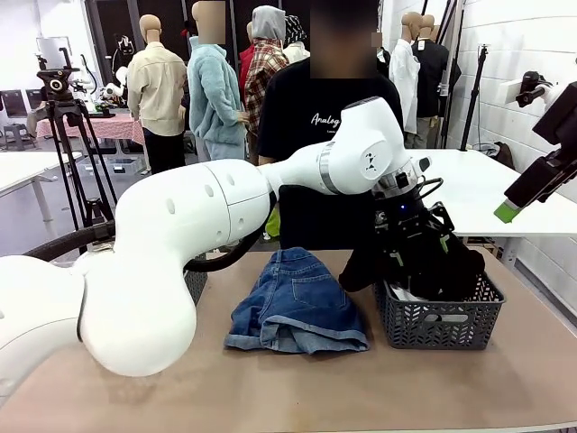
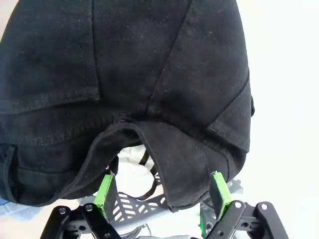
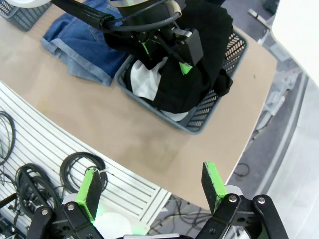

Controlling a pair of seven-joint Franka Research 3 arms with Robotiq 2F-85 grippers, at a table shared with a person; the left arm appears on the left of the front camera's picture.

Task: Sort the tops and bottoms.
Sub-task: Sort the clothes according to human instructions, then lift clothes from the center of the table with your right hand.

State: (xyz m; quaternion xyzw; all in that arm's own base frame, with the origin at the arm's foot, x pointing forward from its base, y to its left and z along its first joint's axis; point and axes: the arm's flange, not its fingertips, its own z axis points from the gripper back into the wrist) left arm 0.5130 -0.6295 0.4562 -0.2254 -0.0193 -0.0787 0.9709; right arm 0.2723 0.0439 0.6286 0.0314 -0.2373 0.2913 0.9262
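My left gripper (image 2: 162, 191) stands over the grey basket (image 1: 439, 329) with its jaws spread and a flap of the black bottoms (image 2: 124, 74) hanging between the pads. The black bottoms are heaped in the basket and spill over its rim. The denim bottoms (image 1: 297, 307) lie on the table (image 1: 270, 388) just beside the basket. My right gripper (image 3: 152, 186) hangs spread and empty, well away from the basket.

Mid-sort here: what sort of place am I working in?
Probably a robotics lab or test workshop: a camera tripod stands behind, white worktables fill the room, and coiled cables lie on a slatted surface.
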